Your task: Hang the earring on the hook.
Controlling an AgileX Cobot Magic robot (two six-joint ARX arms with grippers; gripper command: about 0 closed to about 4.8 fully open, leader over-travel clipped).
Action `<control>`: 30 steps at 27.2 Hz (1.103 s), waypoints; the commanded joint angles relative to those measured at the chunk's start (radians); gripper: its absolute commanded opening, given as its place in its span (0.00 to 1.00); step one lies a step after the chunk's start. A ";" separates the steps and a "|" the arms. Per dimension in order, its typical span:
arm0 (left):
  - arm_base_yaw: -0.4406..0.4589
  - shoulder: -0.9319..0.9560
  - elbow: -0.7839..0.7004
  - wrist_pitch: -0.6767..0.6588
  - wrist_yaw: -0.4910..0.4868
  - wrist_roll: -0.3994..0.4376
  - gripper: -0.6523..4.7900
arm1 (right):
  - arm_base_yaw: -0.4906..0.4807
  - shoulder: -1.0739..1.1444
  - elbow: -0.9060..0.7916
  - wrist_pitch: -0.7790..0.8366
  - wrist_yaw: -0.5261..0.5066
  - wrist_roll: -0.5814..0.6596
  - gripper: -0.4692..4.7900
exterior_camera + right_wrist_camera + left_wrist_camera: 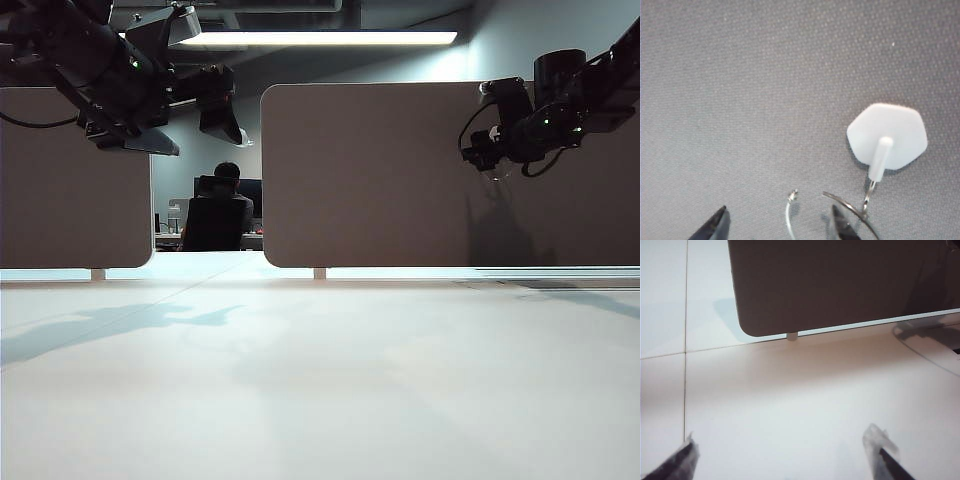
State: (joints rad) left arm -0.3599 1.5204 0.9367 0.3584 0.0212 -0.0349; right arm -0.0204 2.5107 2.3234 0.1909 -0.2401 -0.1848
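Observation:
The hook (887, 135) is a pale hexagonal pad on the brown panel (765, 90), with a short white peg (880, 159) sticking out of it. The earring (792, 195) is a thin silvery wire hoop just off the peg's tip, and its small ear wire (868, 196) reaches up to the peg. My right gripper (779, 226) is open. The hoop's free end lies between its dark fingertips (715, 226), touching neither. In the exterior view that gripper (490, 150) is high against the panel. My left gripper (782, 460) hangs open over the white table, holding nothing.
Two brown panels (400, 170) stand on short posts (319, 272) along the table's far edge, with a gap between them. A seated person (222, 210) shows through the gap. The left arm (110, 80) hovers high at the left. The white table (320, 380) stretches in front.

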 commanded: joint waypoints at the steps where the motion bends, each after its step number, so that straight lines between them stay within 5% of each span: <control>1: 0.000 -0.003 0.004 0.010 -0.003 0.001 1.00 | 0.000 -0.024 0.005 -0.018 -0.007 0.001 0.58; 30: 0.000 -0.003 0.003 0.008 -0.003 0.001 1.00 | -0.039 0.015 0.005 0.077 0.035 -0.080 0.58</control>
State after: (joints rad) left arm -0.3595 1.5204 0.9363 0.3576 0.0212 -0.0349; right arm -0.0654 2.5286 2.3241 0.2481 -0.2024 -0.2672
